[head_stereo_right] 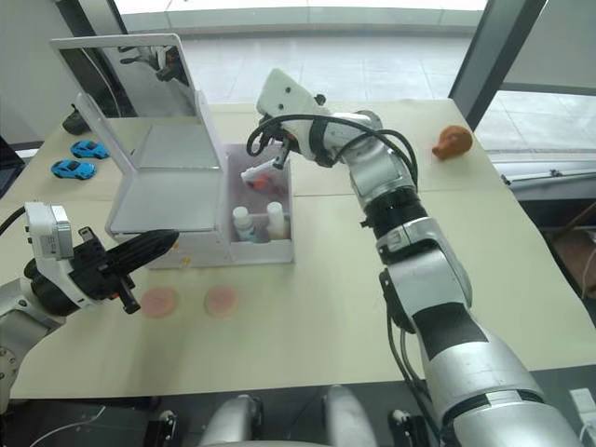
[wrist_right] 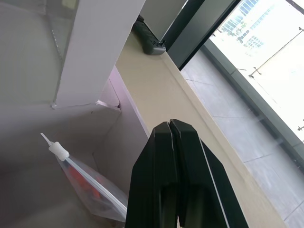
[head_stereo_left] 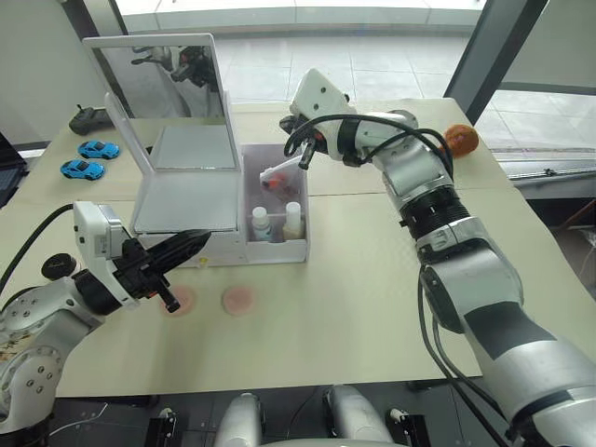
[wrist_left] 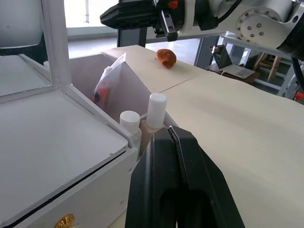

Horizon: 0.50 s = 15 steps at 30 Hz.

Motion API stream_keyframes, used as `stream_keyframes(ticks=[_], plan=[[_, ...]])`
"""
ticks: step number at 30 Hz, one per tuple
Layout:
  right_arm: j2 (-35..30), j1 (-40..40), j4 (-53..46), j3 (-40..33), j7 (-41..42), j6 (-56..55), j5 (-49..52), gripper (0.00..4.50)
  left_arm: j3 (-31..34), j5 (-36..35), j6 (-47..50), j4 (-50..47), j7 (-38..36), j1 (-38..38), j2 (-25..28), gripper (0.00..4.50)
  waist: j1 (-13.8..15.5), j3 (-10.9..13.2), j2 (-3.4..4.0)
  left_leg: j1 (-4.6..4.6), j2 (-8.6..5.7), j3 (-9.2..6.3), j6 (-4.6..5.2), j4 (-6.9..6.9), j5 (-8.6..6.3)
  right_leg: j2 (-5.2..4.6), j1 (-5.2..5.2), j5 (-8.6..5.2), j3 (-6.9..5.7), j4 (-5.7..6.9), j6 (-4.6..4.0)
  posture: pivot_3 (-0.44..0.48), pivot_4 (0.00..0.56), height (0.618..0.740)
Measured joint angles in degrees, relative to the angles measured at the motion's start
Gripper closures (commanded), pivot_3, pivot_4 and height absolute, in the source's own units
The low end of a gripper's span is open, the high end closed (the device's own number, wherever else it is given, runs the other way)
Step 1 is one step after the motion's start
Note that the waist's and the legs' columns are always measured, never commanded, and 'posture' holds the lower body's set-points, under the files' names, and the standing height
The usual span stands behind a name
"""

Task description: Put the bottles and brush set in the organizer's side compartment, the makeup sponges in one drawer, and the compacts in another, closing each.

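Table (head_stereo_left: 372, 307): flat beige top, matte, carries everything. Organizer (head_stereo_left: 186, 200): white boxy plastic case, hinged mirror lid (head_stereo_left: 158, 65) propped upright so the top tray is open; drawer fronts face the robot, both appear closed, small gold knob visible in the left wrist view.

Side compartment (head_stereo_left: 300, 244) on the organizer's right: open-topped bin, so tall items stand in it. Two bottles (head_stereo_left: 262, 223) already upright at its near end, white caps, cylindrical. Brush set (head_stereo_left: 277, 177) in a clear zip bag leans against the far wall, soft crinkly plastic, reddish contents.

Right gripper (head_stereo_left: 305, 160) hangs just above the bag at the compartment's far end, black fingers pressed together, holding nothing; likely the side-compartment step is done.

Left gripper (head_stereo_left: 191, 244) is low, near the organizer's front, fingers together, empty; probably lined up for a drawer.

Two sponges (head_stereo_left: 238, 300): flat pink rounds, soft-looking, on the table just in front of the organizer, still outside any drawer. A black compact (head_stereo_left: 58, 266) sits at the table's left edge.
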Motion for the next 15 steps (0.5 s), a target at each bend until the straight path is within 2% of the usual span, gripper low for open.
stream_keyframes(ticks=[3, 6, 15], plan=[[1.76, -0.1, 3.99, 2.73, 0.44, -1.02, -2.95, 4.47, -1.78, 0.6, -0.84, 0.0, -0.02, -1.02, -0.69, 4.5, 0.0, 0.0, 0.0, -0.02, 0.0, -0.01, 0.0, 0.0, 0.0, 0.01, -0.01, 0.0, 0.0, 0.01, -0.01, 0.0, 0.15, 0.74], [1.99, 0.63, 4.0, 4.35, 4.25, -0.72, -3.82, 4.47, -1.45, 0.59, -0.97, 0.05, -0.58, -1.24, 0.05, 4.5, 0.01, 0.0, 0.01, -0.01, 0.0, -0.02, 0.0, 0.01, 0.0, 0.01, 0.0, 0.0, -0.02, 0.04, 0.0, 0.0, 0.15, 0.74], [1.2, 7.75, -7.41, 6.71, 16.94, 7.9, -3.78, 4.47, -0.79, 0.94, -1.93, 1.26, -2.2, -1.61, 1.06, 4.5, 0.11, 0.0, 0.01, -0.01, 0.0, -0.05, 0.0, 0.03, 0.0, 0.0, 0.02, 0.0, -0.05, 0.07, 0.0, 0.0, 0.15, 0.74]])
